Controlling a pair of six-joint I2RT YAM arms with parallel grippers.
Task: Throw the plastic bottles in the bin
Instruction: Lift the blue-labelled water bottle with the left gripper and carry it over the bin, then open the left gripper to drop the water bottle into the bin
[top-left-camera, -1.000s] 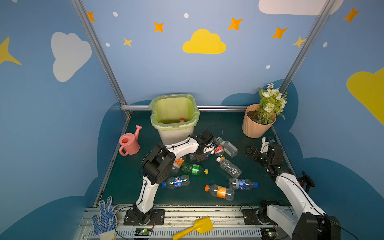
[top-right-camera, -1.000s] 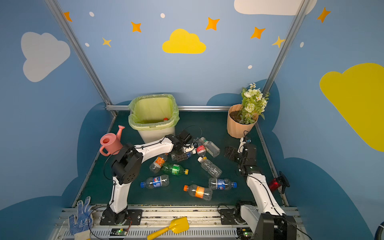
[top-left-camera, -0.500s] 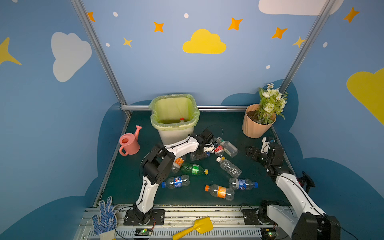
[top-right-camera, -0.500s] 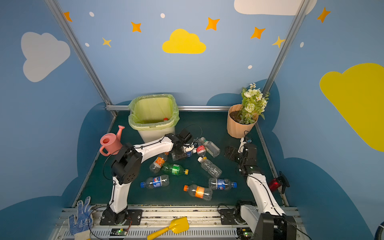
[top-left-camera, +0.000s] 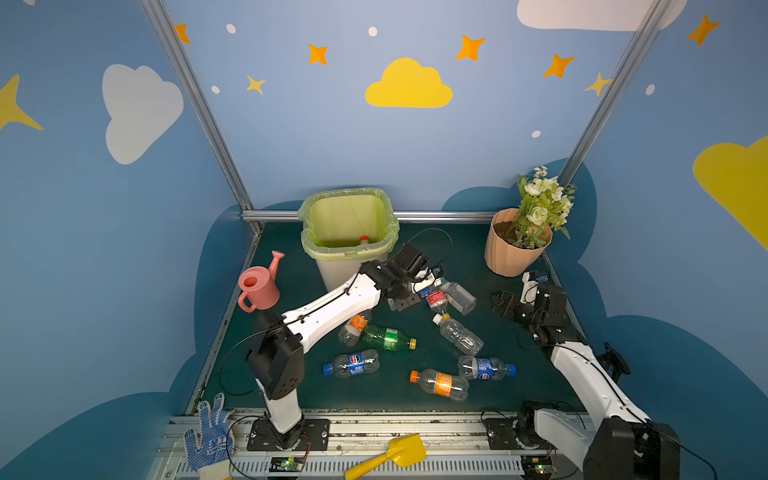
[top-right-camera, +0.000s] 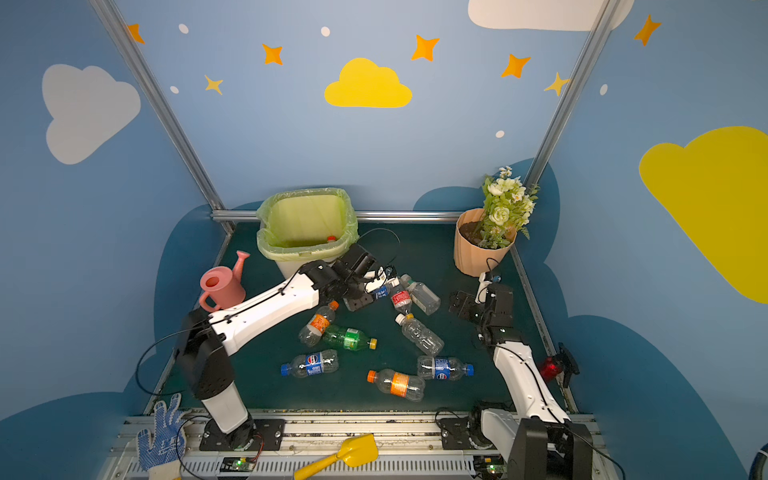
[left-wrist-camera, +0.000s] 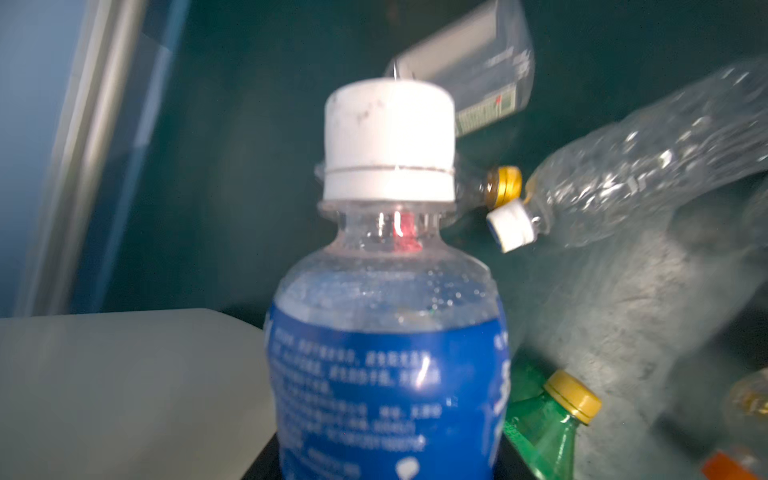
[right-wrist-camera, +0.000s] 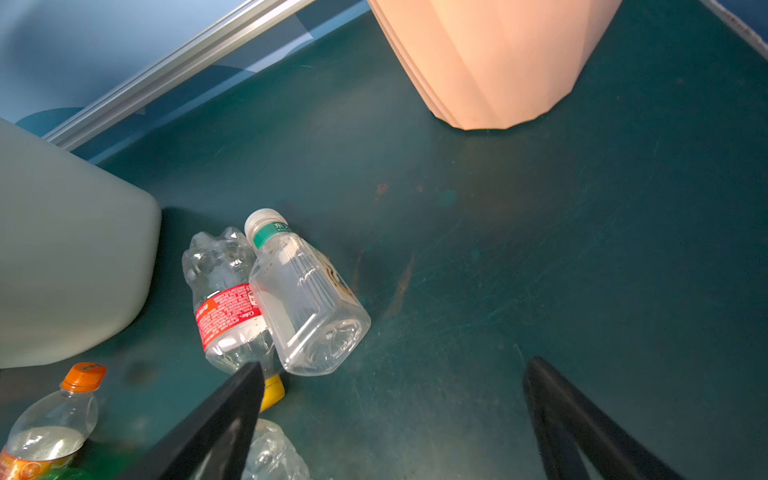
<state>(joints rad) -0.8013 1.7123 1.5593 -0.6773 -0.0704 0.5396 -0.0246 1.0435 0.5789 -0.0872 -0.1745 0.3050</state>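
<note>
In both top views we see the bin (top-left-camera: 349, 251) (top-right-camera: 305, 252) at twelve o'clock on the mat (top-left-camera: 469, 255). The left gripper (top-left-camera: 413, 287) is at the bin's four o'clock, and loose plastic bottles (top-left-camera: 442, 384) lie toward six o'clock. The right gripper (top-left-camera: 508, 304) sits at three o'clock.

In the left wrist view we see the jaws clamped on the blue-label bottle (left-wrist-camera: 386, 332), just beside the bin's wall.

In the right wrist view we find the right gripper (right-wrist-camera: 395, 365) spread wide and empty, near a red-label bottle (right-wrist-camera: 228, 311).

place: staged robot test booth | evidence: cloud-painted walls (top-left-camera: 374, 145), aluminium frame (top-left-camera: 197, 99)
</note>
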